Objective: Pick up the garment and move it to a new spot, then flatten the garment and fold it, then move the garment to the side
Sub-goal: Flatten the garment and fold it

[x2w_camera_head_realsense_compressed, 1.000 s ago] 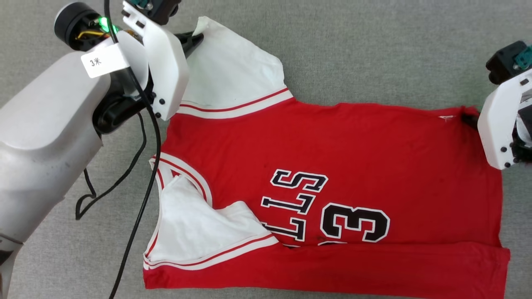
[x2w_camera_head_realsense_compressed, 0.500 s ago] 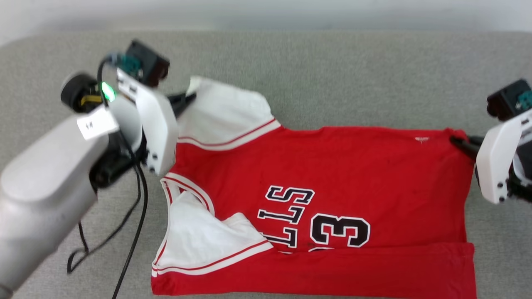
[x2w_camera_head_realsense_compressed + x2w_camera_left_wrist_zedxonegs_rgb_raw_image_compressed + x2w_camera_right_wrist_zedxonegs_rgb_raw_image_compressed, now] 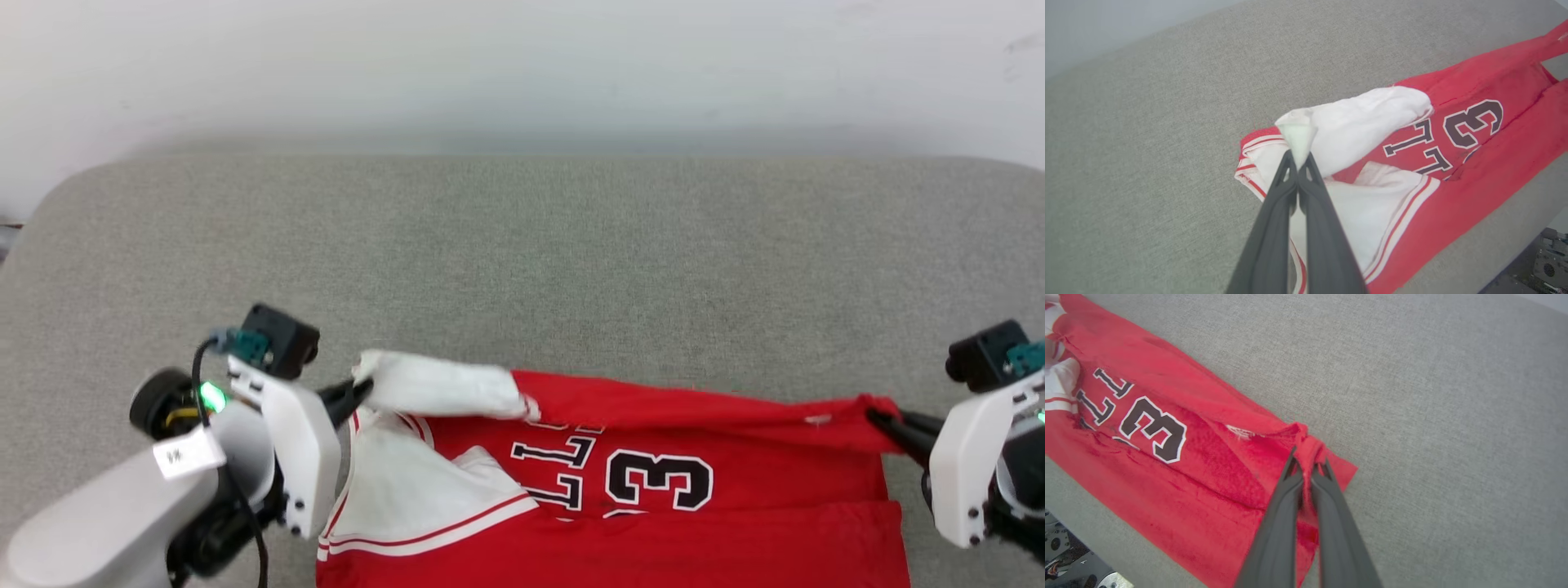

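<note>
On the grey woven fabric surface (image 3: 522, 261) lies the red jersey-style garment (image 3: 775, 490) with white sleeves and black lettering, close to the near edge. My left gripper (image 3: 359, 392) is clenched on the tip of one white sleeve (image 3: 441, 390) and holds it up. My right gripper (image 3: 880, 420) is clenched on a bunched red corner at the hem end. Between both grips the far edge of the cloth is raised off the surface. The near part rests flat.
</note>
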Controlling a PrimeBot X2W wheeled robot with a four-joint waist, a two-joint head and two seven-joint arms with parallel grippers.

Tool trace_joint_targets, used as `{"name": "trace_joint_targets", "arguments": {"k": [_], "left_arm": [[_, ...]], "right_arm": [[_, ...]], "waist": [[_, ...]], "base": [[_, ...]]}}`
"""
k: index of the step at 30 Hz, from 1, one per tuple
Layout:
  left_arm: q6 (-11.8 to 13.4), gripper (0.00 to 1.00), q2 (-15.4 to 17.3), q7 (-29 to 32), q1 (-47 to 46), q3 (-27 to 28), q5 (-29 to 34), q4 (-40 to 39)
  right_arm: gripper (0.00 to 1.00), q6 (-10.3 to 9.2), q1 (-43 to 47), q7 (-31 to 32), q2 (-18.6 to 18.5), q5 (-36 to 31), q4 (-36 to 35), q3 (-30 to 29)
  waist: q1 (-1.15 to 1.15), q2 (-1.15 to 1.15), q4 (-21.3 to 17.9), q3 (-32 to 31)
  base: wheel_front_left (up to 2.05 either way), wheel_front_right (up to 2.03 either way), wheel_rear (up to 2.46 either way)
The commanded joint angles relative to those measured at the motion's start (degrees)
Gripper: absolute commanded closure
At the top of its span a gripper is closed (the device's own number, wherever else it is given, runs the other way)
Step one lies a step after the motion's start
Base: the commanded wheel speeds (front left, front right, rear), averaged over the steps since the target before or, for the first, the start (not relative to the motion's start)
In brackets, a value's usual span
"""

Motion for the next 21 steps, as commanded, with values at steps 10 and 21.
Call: {"name": "trace_joint_targets", "arguments": {"k": [10,21], "left_arm": [[4.96,1.00,2.73,-2.92,11.02,-1.44,-3.63,-3.98],[3.86,1.00,0.36,-4.61,15.03,-2.28,-6.20,1.55]], "right_arm": [[1.00,-0.05,13.33,0.08,1.52,-0.22,-4.51,-5.56],[1.00,-0.05,18.61,2.21,6.14,-1.77,-2.16,-7.65]], "waist": [[0.01,0.00,0.71,-1.63],[0.01,0.00,0.48,0.67]], "base": [[0.00,0.00,0.00],[0.00,0.00,0.00]]}}
